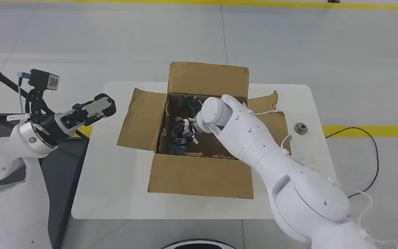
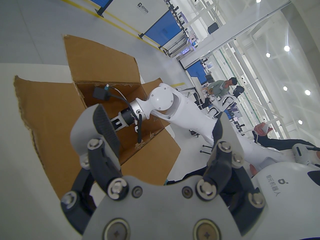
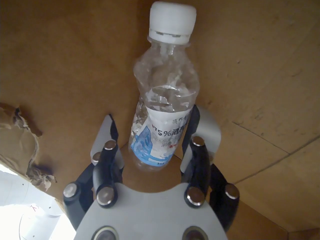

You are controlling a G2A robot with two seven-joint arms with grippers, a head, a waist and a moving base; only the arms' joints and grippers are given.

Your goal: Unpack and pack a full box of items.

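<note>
While the right gripper (image 3: 153, 118) sits deep inside the open brown cardboard box (image 3: 75, 51), its fingers (image 3: 196, 136) are spread to either side of the clear, dented plastic bottle with a white cap and blue-and-white label (image 3: 165, 96). One pad looks to be right against the label and the other stands clear with a gap showing, so nothing is gripped yet. The bottle rests in a corner of the box, cap pointing away from the wrist; leaning or lying flat, I can't tell.

Here's the danger: the fingers bracket only the bottom end. Close there and the long capped end, with liquid inside, could swing or slide out on the lift. The bottle's walls are thin and crumpled, so a hard squeeze may buckle them and a soft one may let the slick label slip. One-sided contact could also nudge it into the cardboard before the far pad arrives. Coming out, the cap could catch the box wall.

Off at the side of the white table (image 1: 112, 187), the left gripper (image 1: 102, 107) hangs spread wide, holding nothing, too far away to steady the box if it drags.
</note>
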